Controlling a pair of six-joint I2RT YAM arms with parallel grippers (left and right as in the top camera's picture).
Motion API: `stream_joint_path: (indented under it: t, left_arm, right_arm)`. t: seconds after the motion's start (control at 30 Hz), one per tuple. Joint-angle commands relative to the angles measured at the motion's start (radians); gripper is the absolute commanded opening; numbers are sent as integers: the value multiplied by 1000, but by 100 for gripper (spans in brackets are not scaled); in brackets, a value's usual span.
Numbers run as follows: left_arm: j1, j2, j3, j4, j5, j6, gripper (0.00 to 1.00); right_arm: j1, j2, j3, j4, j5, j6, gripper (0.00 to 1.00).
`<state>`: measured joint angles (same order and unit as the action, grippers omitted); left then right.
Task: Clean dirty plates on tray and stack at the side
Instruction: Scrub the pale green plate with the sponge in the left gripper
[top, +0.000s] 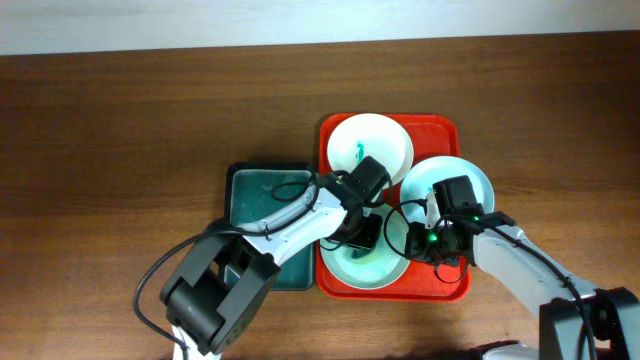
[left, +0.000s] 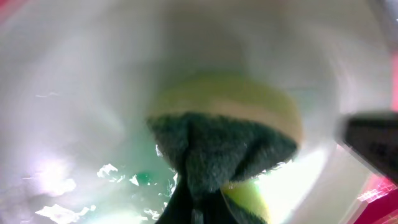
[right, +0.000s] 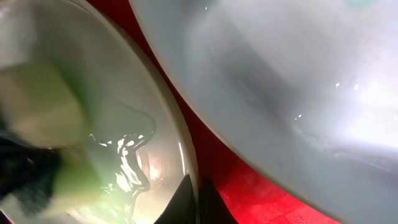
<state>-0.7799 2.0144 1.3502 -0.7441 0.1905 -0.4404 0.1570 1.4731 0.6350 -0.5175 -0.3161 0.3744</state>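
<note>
The red tray holds three plates. The white plate, at the back, has a teal smear. The pale blue plate is on the right. The pale green plate is at the front. My left gripper is shut on a yellow and dark green sponge and presses it onto the wet green plate, beside a small teal smear. My right gripper is shut on the green plate's right rim. The blue plate lies just beside it, over the tray.
A dark green basin stands just left of the tray, under my left arm. Brown wooden table lies to the left and behind. The table's far edge meets a white wall at the top.
</note>
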Motion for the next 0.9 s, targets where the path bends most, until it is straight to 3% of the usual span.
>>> stream_joint_path:
  t: [0.0,0.1,0.17,0.2,0.3,0.4,0.5,0.67,0.77,0.87]
  left_arm:
    - [21,35,42,-121,-358,-17,0]
    - [21,35,44,-162,-374,-14,0]
    - [21,35,43,-132,-246,1,0]
    - [18,35,40,-60,-12,35,0]
    - [-9,35,40,26,208,39,0]
    - [-42,35,40,50,235,42,0]
    - [-26,35,40,2,161,40,0]
    - [-9,35,40,-141,-349,29,0]
    - [-9,35,41,-172,-469,29,0]
    - [-9,35,87,-240,-471,-24,0]
  right_arm:
    - [0,8,-11,-10,37,9,4]
    - [0,8,-11,-14,37,9,4]
    - [0,8,-11,-16,37,9,4]
    - [0,8,-11,-17,37,8,4]
    - [0,8,-11,-18,37,9,4]
    - [0,8,-11,-18,37,8,4]
    - [0,8,-11,-18,36,9,4]
    - [0,8,-11,-18,36,9,4]
    - [0,8,-11,-18,36,8,4]
    - [0,8,-11,-18,36,8,4]
